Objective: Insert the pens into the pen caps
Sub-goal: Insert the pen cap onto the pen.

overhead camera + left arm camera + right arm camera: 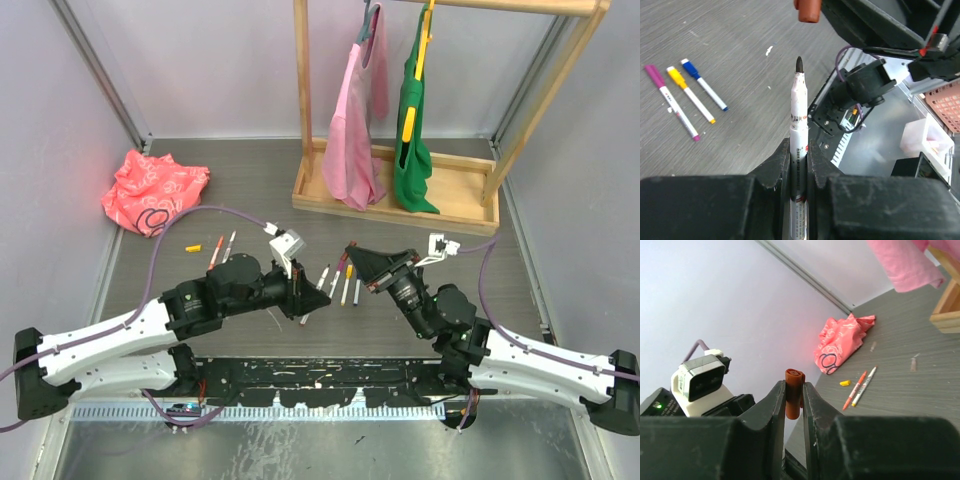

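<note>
Pens (pixel 347 285) lie loose in front of the wooden rack (pixel 400 190). Nearer than the rack, the left gripper (pixel 799 150) pinches an uncapped pen (pixel 798 115). Its tip points toward the red cap (pixel 794 377), close but apart, which the right gripper (pixel 793 386) clamps. Mating is in hand; the next move likely calls for aligning the tip with the cap's mouth, then pushing straight.

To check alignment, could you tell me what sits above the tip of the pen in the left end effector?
A red-brown cap, apart from the pen tip and slightly right of it. The right end effector hides its other end.
</note>
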